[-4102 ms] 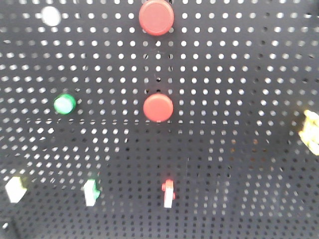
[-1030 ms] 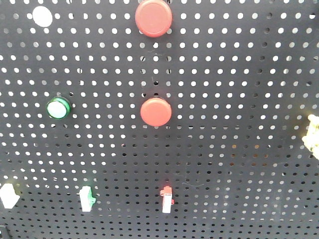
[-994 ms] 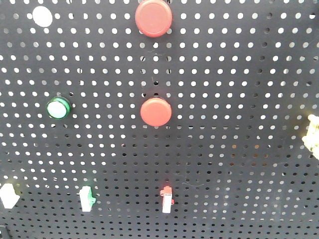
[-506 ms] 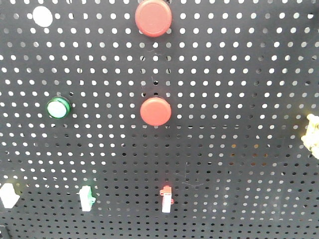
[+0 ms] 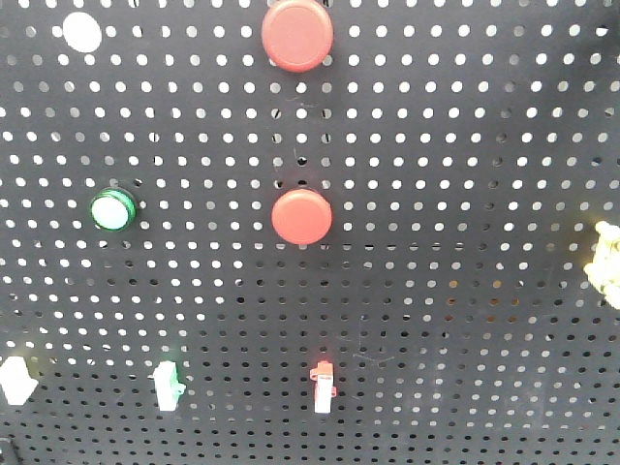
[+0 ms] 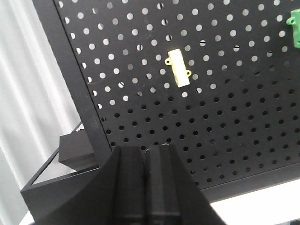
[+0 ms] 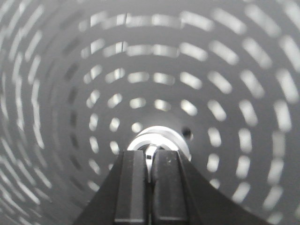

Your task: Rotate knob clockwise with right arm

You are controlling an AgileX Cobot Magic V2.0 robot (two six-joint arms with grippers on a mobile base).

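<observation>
The round silver metal knob point(image 7: 161, 137) sits shiny-rimmed on the black perforated board point(image 7: 225, 65), which blurs into arcs around it. The right end effector point(image 7: 149, 157) is pinched on the knob's narrow centre ridge. The left end effector point(image 6: 146, 157) is pressed together, holding nothing.

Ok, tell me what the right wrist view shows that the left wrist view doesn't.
Right wrist only: the silver knob, with the right claw closed on its centre tab, and the holes around it smeared into arcs. Left wrist only: a yellow block and a green piece mounted on the perforated black board, a black box, a pale curtain, and the left claw, shut on nothing. Both: that board, and a dark claw at the bottom edge.
</observation>
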